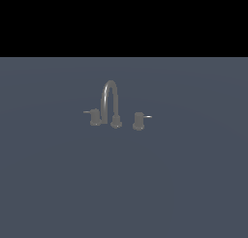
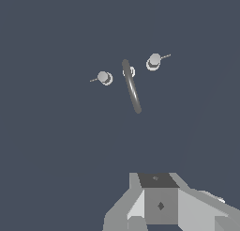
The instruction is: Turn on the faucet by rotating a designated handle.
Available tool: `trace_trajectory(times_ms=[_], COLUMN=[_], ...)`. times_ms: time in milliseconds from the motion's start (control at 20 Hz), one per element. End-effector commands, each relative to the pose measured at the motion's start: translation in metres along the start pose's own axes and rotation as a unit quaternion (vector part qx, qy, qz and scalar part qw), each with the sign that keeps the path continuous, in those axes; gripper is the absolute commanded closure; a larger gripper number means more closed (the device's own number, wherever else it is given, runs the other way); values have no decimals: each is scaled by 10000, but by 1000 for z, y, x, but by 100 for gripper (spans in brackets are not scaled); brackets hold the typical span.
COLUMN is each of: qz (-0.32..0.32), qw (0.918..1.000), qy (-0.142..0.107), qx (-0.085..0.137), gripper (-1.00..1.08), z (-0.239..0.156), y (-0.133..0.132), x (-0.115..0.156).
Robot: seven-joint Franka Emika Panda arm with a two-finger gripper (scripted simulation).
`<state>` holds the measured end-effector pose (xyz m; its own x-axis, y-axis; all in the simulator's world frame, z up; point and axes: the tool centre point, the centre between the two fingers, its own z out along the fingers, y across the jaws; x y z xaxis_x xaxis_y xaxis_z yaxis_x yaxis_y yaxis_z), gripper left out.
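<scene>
The faucet (image 1: 111,102) stands on the slate-blue floor (image 1: 184,184), its dull-levered handle (image 1: 94,117) on the exterior view's left, the bright-levered valve (image 1: 139,121) on its right. The claw (image 2: 159,204) is well apart from them; whether it is released or clenched I cannot tell.

flat slate-blue floor (image 1: 193,184), black backdrop (image 1: 124,19)

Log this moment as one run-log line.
phase: approach | gripper: above the faucet, no contact, jaw state unclear | handle: untouched, lever toward exterior view's left | other valve: untouched
</scene>
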<state>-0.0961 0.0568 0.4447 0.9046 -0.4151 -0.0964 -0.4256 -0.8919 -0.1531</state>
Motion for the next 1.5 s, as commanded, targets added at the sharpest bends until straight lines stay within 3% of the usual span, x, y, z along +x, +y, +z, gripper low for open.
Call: trace_trajectory(times_ms=[0, 350, 700, 1050, 1450], qz=[362, 1382, 2404, 3387, 4417], qw=[9993, 9900, 9701, 9405, 8970], qy=[-77, -239, -309, -257, -38], qx=[65, 137, 99, -10, -165], gripper=[108, 108, 108, 108, 108], z=[13, 57, 109, 168, 239], y=[-11, -40, -65, -85, -102], x=[16, 58, 97, 131, 163])
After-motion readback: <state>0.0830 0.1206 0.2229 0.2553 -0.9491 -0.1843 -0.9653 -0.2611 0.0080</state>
